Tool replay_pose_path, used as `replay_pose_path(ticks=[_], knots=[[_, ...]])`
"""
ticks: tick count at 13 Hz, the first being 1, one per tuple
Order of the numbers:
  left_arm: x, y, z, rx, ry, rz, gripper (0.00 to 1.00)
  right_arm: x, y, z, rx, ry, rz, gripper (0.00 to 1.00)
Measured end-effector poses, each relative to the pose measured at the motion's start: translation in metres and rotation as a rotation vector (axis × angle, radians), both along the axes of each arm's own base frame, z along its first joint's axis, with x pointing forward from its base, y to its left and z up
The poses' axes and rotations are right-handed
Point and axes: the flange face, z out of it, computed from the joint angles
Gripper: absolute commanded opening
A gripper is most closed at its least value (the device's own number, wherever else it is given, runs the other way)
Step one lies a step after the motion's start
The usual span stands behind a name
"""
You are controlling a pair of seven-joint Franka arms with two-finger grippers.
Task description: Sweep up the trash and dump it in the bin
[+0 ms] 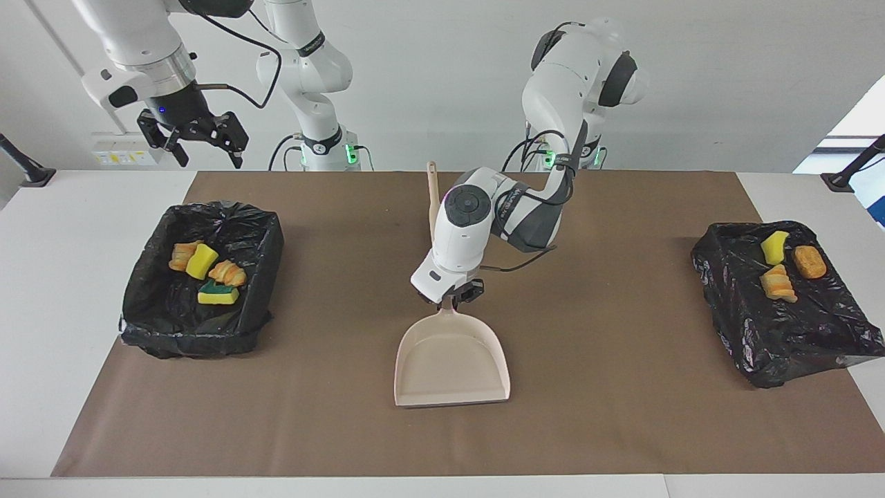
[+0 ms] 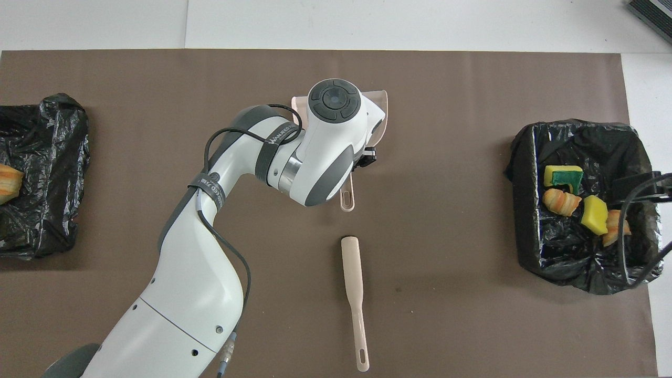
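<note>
The beige dustpan (image 1: 453, 360) lies flat and empty on the brown mat (image 1: 622, 415) in the middle of the table. My left gripper (image 1: 456, 297) is down at its handle (image 2: 346, 197), and the wrist hides most of the pan from overhead. The trash (image 1: 207, 273) lies as several scraps in the black-lined bin (image 1: 159, 325) at the right arm's end. Three more scraps (image 1: 785, 266) rest on a black bag (image 1: 795, 339) at the left arm's end. My right gripper (image 1: 193, 135) hangs high and open, holding nothing, over the table's edge by the bin.
The beige brush (image 2: 353, 283) lies loose on the mat between the dustpan and the robots. The bin (image 2: 530, 157) and the black bag (image 2: 47, 157) stand at the mat's two ends.
</note>
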Motion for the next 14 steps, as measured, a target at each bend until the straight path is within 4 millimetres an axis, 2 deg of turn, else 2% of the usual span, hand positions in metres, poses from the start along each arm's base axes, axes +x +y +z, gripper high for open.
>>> replay_pose_path(ticks=[2,4,7,11,14], knots=[[-0.007,0.01,0.032,-0.005,-0.021,-0.006,1.0,-0.002,-0.004,0.0,0.002,0.012,-0.008,1.0],[-0.021,0.042,0.065,0.011,-0.026,-0.026,1.0,-0.004,-0.005,0.002,0.002,0.01,-0.009,1.0],[-0.035,0.123,0.105,0.035,-0.029,-0.01,1.0,-0.005,0.001,0.004,0.002,0.008,0.002,1.0],[-0.052,0.245,0.156,0.056,-0.032,-0.14,1.0,-0.007,0.002,0.006,0.002,0.008,0.004,1.0],[-0.068,0.306,0.192,0.066,-0.015,-0.178,1.0,-0.013,0.001,0.013,0.003,0.001,0.001,1.0]])
